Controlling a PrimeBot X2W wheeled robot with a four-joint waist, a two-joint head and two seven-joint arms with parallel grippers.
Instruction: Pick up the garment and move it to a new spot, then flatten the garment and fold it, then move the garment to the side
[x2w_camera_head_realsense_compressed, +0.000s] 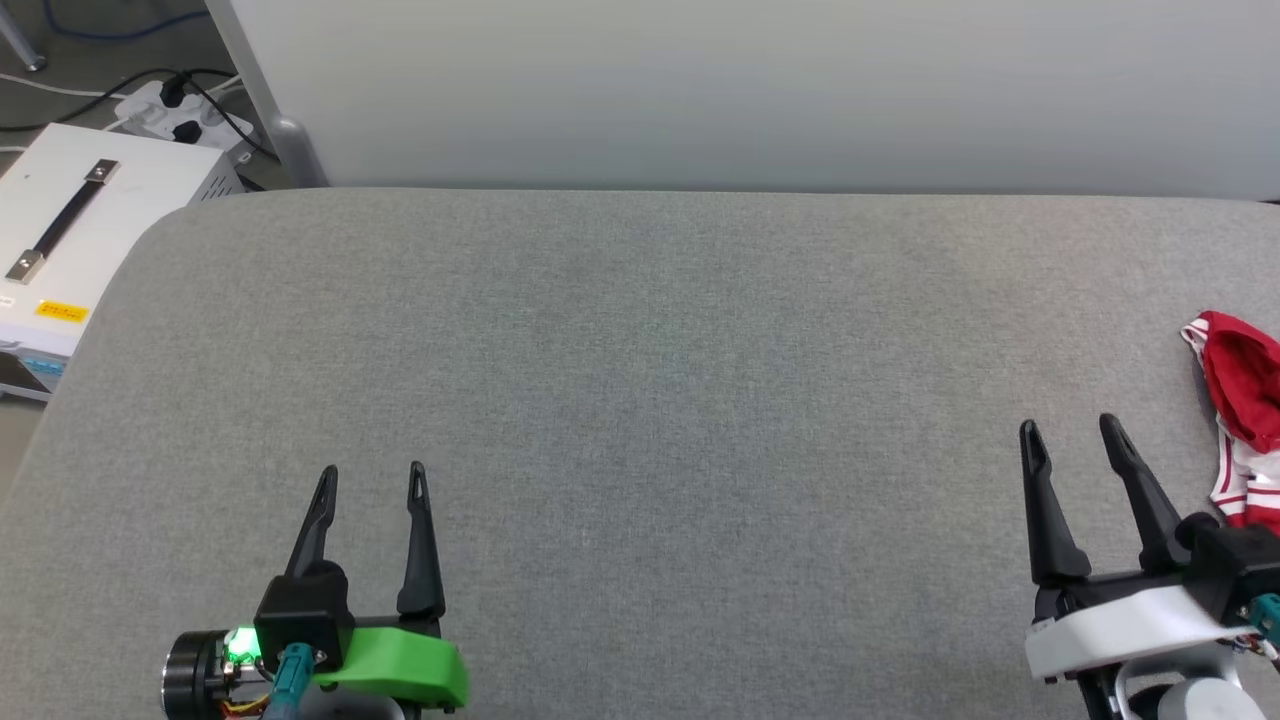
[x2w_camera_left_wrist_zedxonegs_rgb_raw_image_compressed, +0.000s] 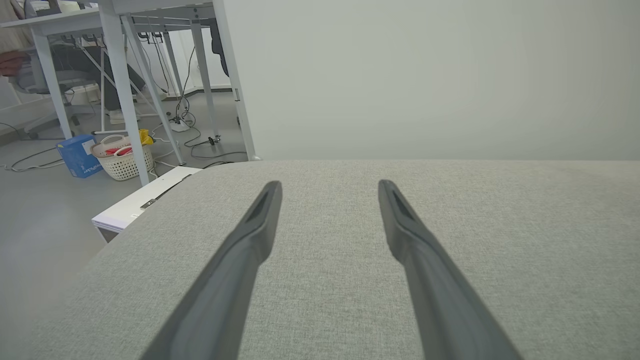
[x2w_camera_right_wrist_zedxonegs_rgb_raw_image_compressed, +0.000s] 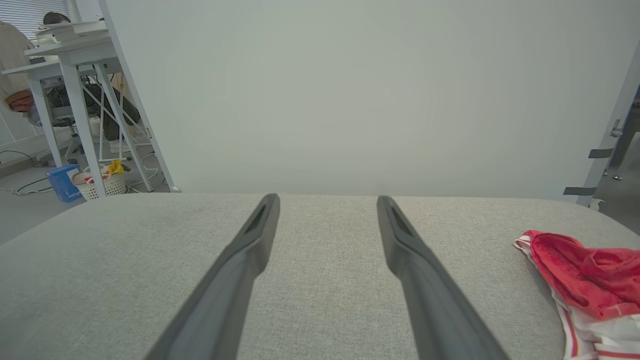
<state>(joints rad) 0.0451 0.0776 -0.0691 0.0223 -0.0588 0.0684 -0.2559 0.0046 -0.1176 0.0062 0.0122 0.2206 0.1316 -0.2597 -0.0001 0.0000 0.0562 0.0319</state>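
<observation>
The garment (x2w_camera_head_realsense_compressed: 1240, 400), red with white striped trim, lies crumpled at the right edge of the grey padded table (x2w_camera_head_realsense_compressed: 640, 400), partly cut off by the frame. In the right wrist view the garment (x2w_camera_right_wrist_zedxonegs_rgb_raw_image_compressed: 585, 280) sits at the lower right. My right gripper (x2w_camera_head_realsense_compressed: 1072, 430) stands open just left of the garment, apart from it, with nothing between its fingers; in its own view the right gripper (x2w_camera_right_wrist_zedxonegs_rgb_raw_image_compressed: 327, 200) points over bare cloth. My left gripper (x2w_camera_head_realsense_compressed: 372, 472) is open over the table's near left, holding nothing; the left gripper (x2w_camera_left_wrist_zedxonegs_rgb_raw_image_compressed: 330, 185) also points across bare surface.
A pale partition wall (x2w_camera_head_realsense_compressed: 760, 90) rises behind the table. Off the table's left end stands a white box with a black handle (x2w_camera_head_realsense_compressed: 70, 230), with a power strip and cables (x2w_camera_head_realsense_compressed: 175, 110) on the floor. White desk legs, a basket (x2w_camera_left_wrist_zedxonegs_rgb_raw_image_compressed: 125, 160) and a blue box (x2w_camera_left_wrist_zedxonegs_rgb_raw_image_compressed: 77, 155) stand farther left.
</observation>
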